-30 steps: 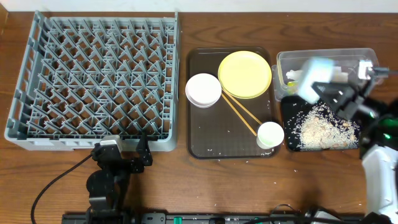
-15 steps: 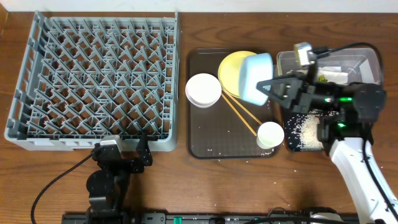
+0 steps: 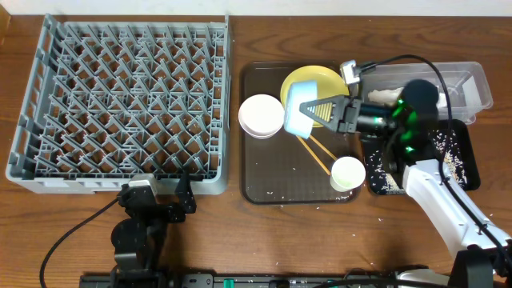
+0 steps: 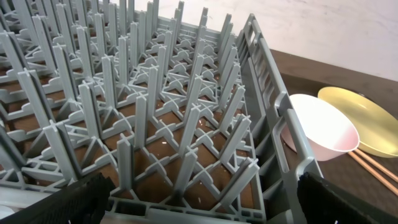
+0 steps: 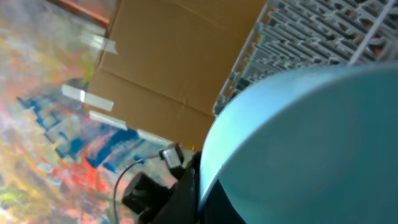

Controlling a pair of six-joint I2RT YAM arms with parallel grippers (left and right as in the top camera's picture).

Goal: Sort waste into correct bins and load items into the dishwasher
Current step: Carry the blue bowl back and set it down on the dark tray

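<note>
Clearance over the white bowl [image 3: 262,115] matters: our right gripper [image 3: 324,112], clamped on the light blue bowl [image 3: 301,112] at frame centre, must cross to the dish rack [image 3: 120,96], upper left. We should seat it between 2 rows of pegs [image 4: 140,118]; our left gripper [image 3: 156,196] rests spread apart, lower left.

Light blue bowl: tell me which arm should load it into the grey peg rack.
Right. The right hand grips the light blue round bowl, held above the dark brown serving tray beside the grey plastic peg rack. The left hand sits open and empty at the rack's near edge.
</note>
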